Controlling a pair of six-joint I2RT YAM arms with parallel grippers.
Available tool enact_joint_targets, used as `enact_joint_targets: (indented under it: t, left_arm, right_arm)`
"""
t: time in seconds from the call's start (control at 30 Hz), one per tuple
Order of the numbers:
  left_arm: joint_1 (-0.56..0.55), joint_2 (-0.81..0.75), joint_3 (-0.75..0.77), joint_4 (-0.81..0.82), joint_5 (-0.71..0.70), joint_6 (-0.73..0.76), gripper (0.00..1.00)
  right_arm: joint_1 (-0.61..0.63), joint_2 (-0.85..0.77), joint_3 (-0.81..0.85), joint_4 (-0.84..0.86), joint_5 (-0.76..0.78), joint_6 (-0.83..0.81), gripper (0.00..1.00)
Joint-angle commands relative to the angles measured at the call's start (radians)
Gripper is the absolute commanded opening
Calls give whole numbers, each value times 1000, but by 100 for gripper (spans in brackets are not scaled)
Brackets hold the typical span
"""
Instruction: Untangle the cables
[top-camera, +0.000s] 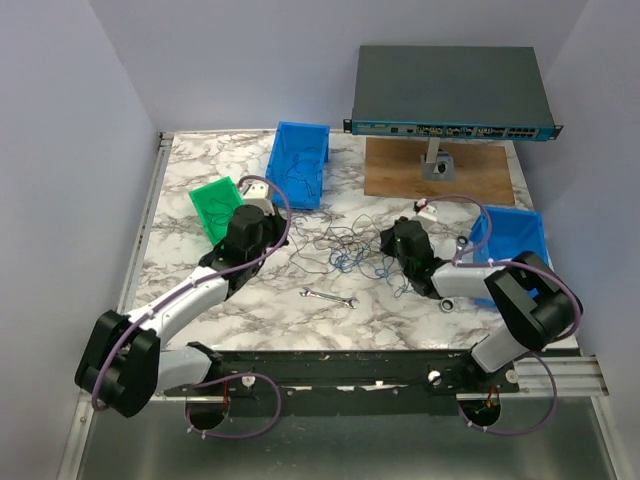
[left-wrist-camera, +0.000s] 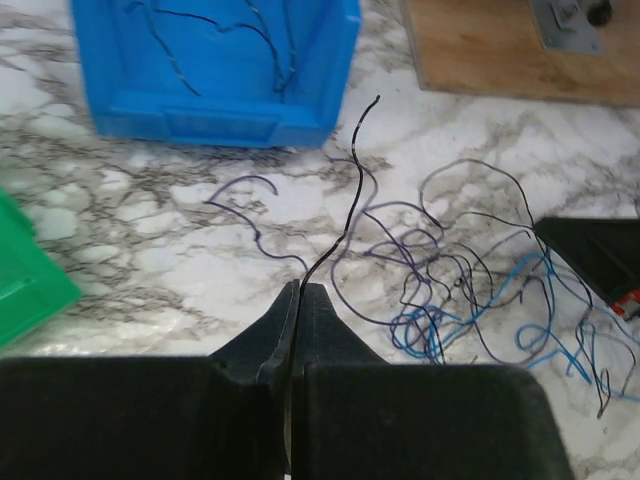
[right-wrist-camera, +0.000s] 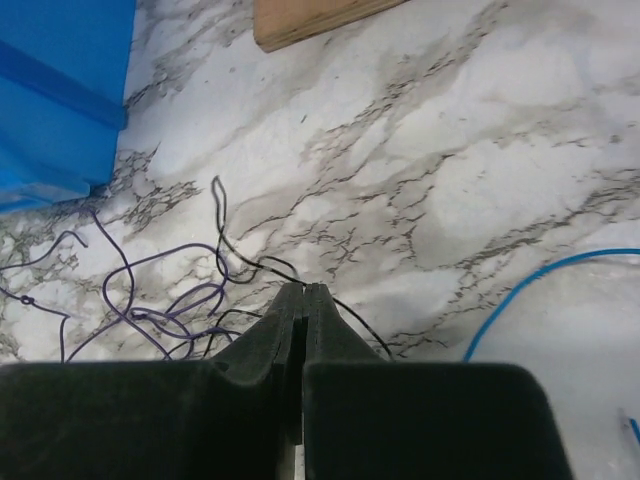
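Note:
The cables (top-camera: 350, 250) lie as a loose tangle of thin black, purple-blue and bright blue wires on the marble table, between my two grippers. In the left wrist view the tangle (left-wrist-camera: 470, 290) spreads to the right of the fingers. My left gripper (left-wrist-camera: 300, 287) is shut on a black cable (left-wrist-camera: 350, 190) that rises from the fingertips toward the far blue bin; it also shows in the top view (top-camera: 262, 200). My right gripper (right-wrist-camera: 303, 288) is shut at the tangle's right side (top-camera: 392, 238). A black cable (right-wrist-camera: 240, 262) crosses under its tips; whether it is pinched is not visible.
A blue bin (top-camera: 298, 160) holding a few wires stands at the back, with a green bin (top-camera: 220, 205) to its left. Another blue bin (top-camera: 515, 240) sits at the right. A network switch (top-camera: 450, 95) stands over a wooden board (top-camera: 440, 170). A silver wrench (top-camera: 330, 296) lies near the front.

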Motion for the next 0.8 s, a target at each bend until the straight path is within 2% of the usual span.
enact_joint_targets:
  t: [0.0,0.1,0.2,0.23,0.27,0.3,0.33,0.37,0.43,0.63,0.7,0.77]
  left_arm:
    - [1,-102,-50,7,-318,-70,0]
    - [1,-142,-52,-86,-513,-156,0]
    - [1,-186,-84,-91,-577,-201,0]
    - [1,-197,-103,-52,-560,-189,0]
    - [1,-208,-121,-11,-519,-166,0]
    - [1,-211,-136,32,-482,-145,0]
    - [1,-212,-143,59,-438,-122,0]
    - [1,-206,-143,79,-407,-108,0]
    - [1,-194,-136,90,-364,-88,0]
    - [1,-164,-128,124,-288,-49,0]
    - [1,-164,-126,125,-284,-43,0]
    - [1,-168,-124,118,-299,-42,0]
  right_arm:
    - [2,-91,-52,8,156,54,1]
    - [2,-144,-99,9,229,102,1]
    - [2,-167,-129,70,199,64,2]
    - [2,-162,-128,94,144,31,16]
    - [2,-149,-124,146,47,-28,38]
    - [2,-132,-120,193,-38,-80,65]
    - [4,-116,-114,226,-129,-108,79]
    - [4,-96,-104,241,-186,-116,85]
    - [13,-62,-68,205,-213,-134,90]
    - [70,41,67,26,-180,-182,90]
    - [86,84,115,-34,-156,-185,83]
    - [94,124,165,-107,-108,-180,65]
